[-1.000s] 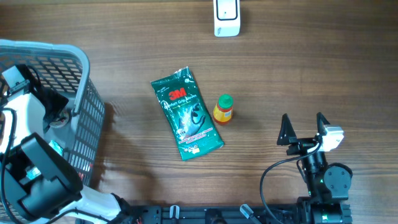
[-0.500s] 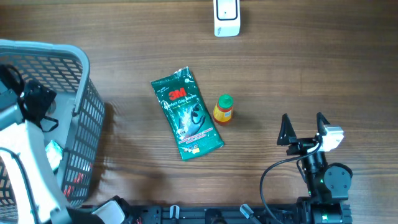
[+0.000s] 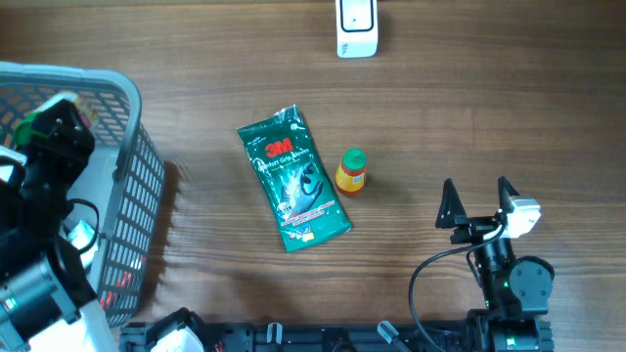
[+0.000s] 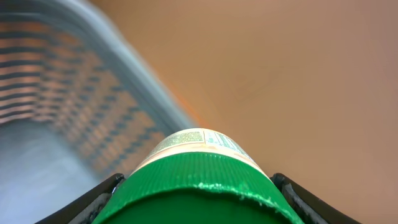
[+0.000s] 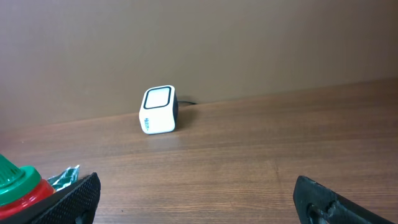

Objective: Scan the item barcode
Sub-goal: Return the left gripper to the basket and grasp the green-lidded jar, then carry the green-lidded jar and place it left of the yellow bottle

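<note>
My left gripper [image 4: 196,190] is shut on a container with a ribbed green cap [image 4: 193,180] and a cream printed label [image 4: 196,140]. A finger presses on each side of the cap. In the overhead view that gripper [image 3: 44,117] hangs over the grey basket [image 3: 122,93] at the far left, with the green cap [image 3: 29,124] showing beside it. I cannot make out a barcode on the label. The white scanner [image 3: 357,27] stands at the table's far edge and also shows in the right wrist view as a white scanner [image 5: 158,110]. My right gripper [image 3: 479,203] rests open at the near right, holding nothing.
A green 3M packet [image 3: 293,179] lies flat mid-table. A small yellow bottle with a green cap [image 3: 351,171] stands just right of it. The basket's mesh wall [image 4: 74,93] runs below and left of the held container, and other items lie inside it.
My left arm has swung up and toward the basket's far side, and the green-capped container in its grip now shows. The right arm has not moved.
</note>
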